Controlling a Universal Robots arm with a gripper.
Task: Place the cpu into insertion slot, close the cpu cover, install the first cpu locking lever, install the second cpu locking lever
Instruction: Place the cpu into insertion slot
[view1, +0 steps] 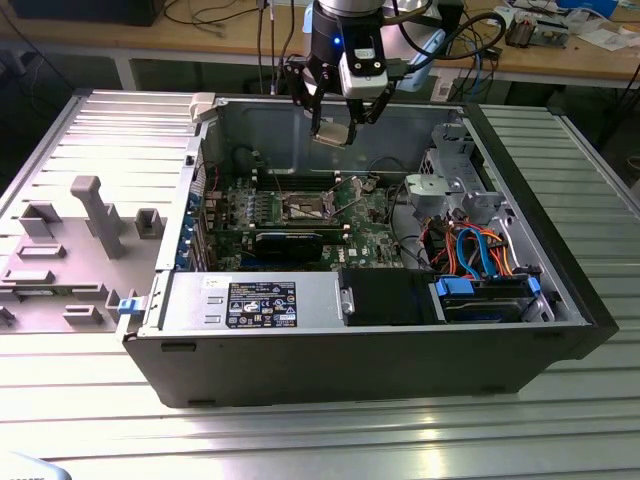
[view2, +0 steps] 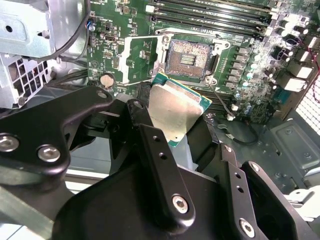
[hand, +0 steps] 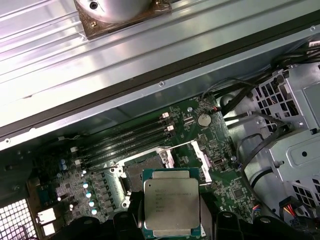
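My gripper (view1: 334, 128) hangs above the open computer case, shut on the cpu (view1: 332, 134), a thin square chip with a pale metal face. In the second wrist view the cpu (view2: 172, 110) sits tilted between the black fingers (view2: 155, 150), above and to one side of the insertion slot (view2: 190, 55). The slot's dark centre is bare. The cpu cover (view2: 136, 57), a silvery frame, lies swung open beside the slot. In the first wrist view the cpu (hand: 170, 202) hides part of the insertion slot (hand: 137, 175). In the exterior view the insertion slot (view1: 305, 208) lies below and slightly left of the gripper.
Memory slots (view2: 210, 15) run beside the socket. A long black card (view1: 290, 243) lies in front of it. A metal drive cage (view1: 455, 180) and orange and blue cables (view1: 470, 250) fill the case's right side. The case walls (view1: 350, 360) ring the board. A grey fixture (view1: 70, 250) stands at the exterior view's left.
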